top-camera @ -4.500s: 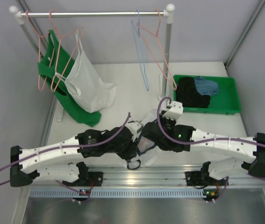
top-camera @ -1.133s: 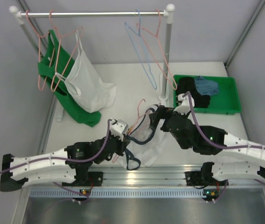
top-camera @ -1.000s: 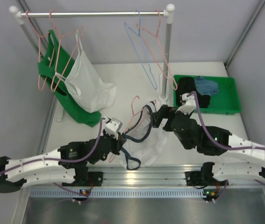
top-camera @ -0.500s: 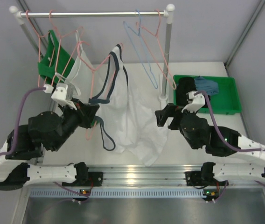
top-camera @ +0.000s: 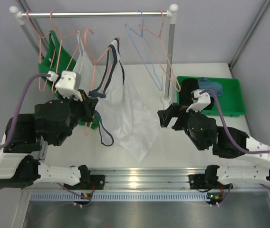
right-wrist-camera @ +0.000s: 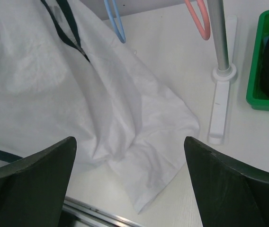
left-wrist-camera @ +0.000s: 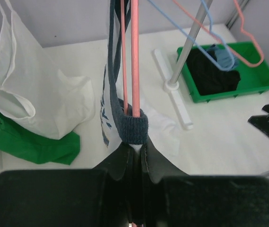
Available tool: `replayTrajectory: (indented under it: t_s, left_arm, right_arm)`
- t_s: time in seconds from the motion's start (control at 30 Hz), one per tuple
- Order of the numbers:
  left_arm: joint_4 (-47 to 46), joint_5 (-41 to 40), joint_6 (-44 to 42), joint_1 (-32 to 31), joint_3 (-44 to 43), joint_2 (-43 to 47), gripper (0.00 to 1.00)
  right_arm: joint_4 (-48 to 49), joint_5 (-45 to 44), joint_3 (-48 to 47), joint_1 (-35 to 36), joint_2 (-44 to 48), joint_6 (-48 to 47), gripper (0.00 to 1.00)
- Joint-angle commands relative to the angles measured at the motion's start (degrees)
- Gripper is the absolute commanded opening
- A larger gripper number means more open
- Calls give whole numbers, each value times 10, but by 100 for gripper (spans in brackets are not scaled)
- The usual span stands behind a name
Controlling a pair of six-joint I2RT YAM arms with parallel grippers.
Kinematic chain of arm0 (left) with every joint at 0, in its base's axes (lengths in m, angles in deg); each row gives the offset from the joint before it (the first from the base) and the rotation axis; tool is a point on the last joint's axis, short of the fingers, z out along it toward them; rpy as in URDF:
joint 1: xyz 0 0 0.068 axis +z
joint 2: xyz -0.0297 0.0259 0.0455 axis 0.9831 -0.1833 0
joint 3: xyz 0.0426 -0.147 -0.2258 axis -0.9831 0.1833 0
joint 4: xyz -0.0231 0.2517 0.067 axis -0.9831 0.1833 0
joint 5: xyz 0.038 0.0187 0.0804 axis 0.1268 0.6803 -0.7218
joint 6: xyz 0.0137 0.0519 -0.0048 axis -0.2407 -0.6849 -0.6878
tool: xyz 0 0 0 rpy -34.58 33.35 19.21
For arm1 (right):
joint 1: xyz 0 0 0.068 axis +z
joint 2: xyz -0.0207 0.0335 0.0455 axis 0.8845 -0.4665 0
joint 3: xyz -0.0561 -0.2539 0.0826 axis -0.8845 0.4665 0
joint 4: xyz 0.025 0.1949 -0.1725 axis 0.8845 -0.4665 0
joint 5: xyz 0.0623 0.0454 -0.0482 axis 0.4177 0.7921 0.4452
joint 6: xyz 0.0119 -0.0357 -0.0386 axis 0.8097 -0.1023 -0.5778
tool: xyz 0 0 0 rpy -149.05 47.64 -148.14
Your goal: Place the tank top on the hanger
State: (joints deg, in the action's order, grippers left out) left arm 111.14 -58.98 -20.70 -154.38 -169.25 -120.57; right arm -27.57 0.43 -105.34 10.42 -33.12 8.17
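The left gripper [left-wrist-camera: 133,145] is pinching the hanger [left-wrist-camera: 135,56] and a navy strap of the tank top [top-camera: 131,116] aloft near the counter's [top-camera: 199,71] left edge, hem touching it. The right gripper [top-camera: 163,118] is gaping wide, empty.

We see the tank top [top-camera: 130,114], white with dark navy trim, lifted by one navy strap that loops around the two thin pink wires of the hanger [left-wrist-camera: 135,56]. Another trimmed loop dangles free. The hanger stands roughly upright, hook uppermost, while the top's lower body drapes down and its hem lies crumpled on the tabletop [top-camera: 173,156].
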Motion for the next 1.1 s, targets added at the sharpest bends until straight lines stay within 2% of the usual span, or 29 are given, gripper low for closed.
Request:
replayTrajectory:
  t_s: [0.0,0.17,0.27,0.37,0.4,0.43,0.47,0.67,0.77,1.07]
  left_arm:
    - [-12,-4,-5,1,58,11,0]
    - [-43,19,-15,7,106,12,0]
    - [-73,50,-39,47,130,8,0]
    - [-131,178,-84,165,165,18,0]
    - [-141,218,-94,246,183,13,0]
    - [-162,292,-109,281,192,9,0]
    - [-175,317,-116,334,198,9,0]
    - [-261,432,-146,464,217,2,0]
    - [-286,471,-154,505,201,-5,0]
    - [-294,498,-167,577,130,-46,0]
  right_arm:
    - [6,10,-19,2,-2,-7,96]
    - [2,22,-15,2,-1,-5,96]
    - [-5,24,-13,2,2,0,95]
    - [-6,27,-7,2,5,4,95]
    - [-11,28,-6,2,6,5,96]
    - [-14,28,-7,2,4,6,95]
    - [-16,28,-7,2,4,8,95]
    - [-32,21,-7,2,10,9,96]
    - [-37,18,-11,2,8,8,96]
    - [-36,16,-21,1,-3,-3,96]
